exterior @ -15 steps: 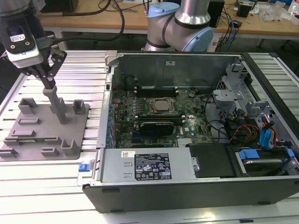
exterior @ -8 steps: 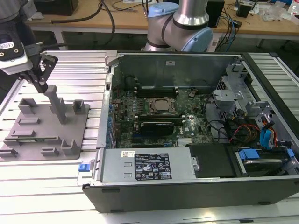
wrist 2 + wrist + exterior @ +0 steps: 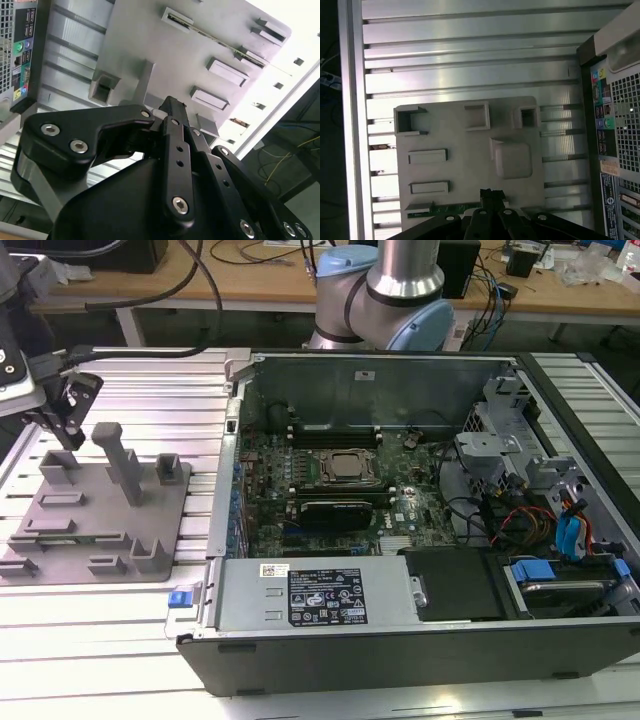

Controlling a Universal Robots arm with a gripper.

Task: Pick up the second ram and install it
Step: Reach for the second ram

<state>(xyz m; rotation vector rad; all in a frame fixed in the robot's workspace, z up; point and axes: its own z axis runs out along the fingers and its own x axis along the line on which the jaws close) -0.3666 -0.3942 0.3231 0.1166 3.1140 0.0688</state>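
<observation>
**Your counter and the two things that rest on it**

You are working on a ribbed, silvery metal counter (image 3: 160, 390) with long parallel grooves, which also shows in both wrist views (image 3: 470, 55) (image 3: 70, 60). Toward the exterior view's left, a flat grey fixture (image 3: 90, 520) lies directly on the ribs. Its plate carries raised blocks, posts and narrow slots, seen from above in the first wrist view (image 3: 470, 150) and at a slant in the second wrist view (image 3: 145, 30). Just beside it, toward the exterior view's right, the open computer case (image 3: 300, 660) lies on its side with its interior facing up. Its port-lined rear panel faces the fixture (image 3: 620, 100) (image 3: 20, 40). More ribbed counter continues past the case's far side.
</observation>
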